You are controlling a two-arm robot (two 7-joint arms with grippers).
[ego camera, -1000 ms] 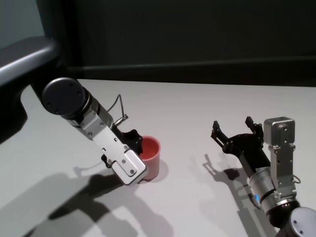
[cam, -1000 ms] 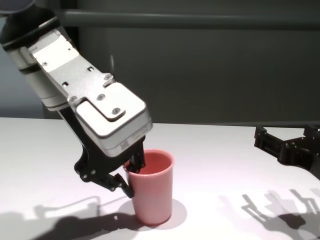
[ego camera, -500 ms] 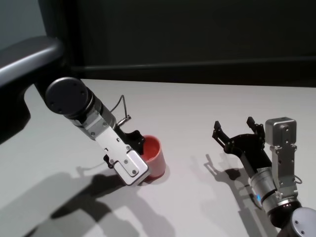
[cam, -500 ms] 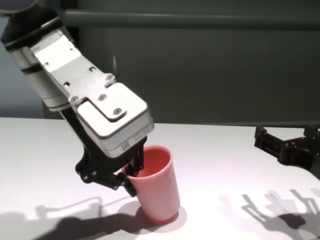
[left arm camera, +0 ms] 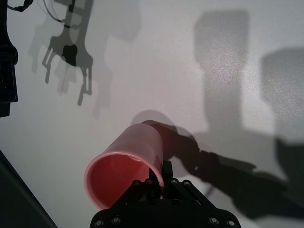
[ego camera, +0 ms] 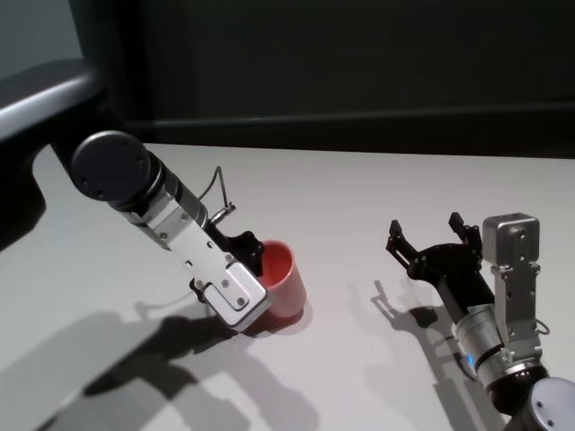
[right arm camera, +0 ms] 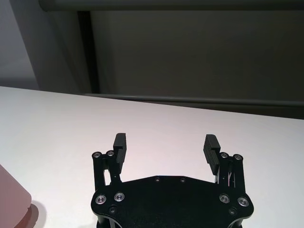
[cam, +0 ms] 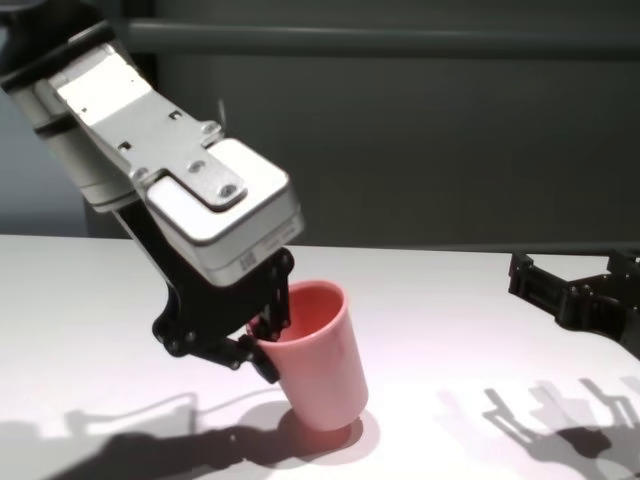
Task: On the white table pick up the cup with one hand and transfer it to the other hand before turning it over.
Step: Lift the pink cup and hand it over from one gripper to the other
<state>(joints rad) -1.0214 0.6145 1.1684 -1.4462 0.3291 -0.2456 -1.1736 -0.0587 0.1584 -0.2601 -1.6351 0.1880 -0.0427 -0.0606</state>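
Pink plastic handleless cup [cam: 318, 352], tilted, pinched by its rim in left gripper [cam: 262, 335]: could slip; right gripper [right arm camera: 165, 148] gapes empty

Dim backdrop, brightly lit white table [ego camera: 359, 189]. Hard multiple shadows are cast toward the lower left of the head view, so several overhead lamps are implied. Finger shadows are doubled at the lower right of the chest view. No glare is seen. Near housing is slightly soft in the chest view; the wrist views are sharp.
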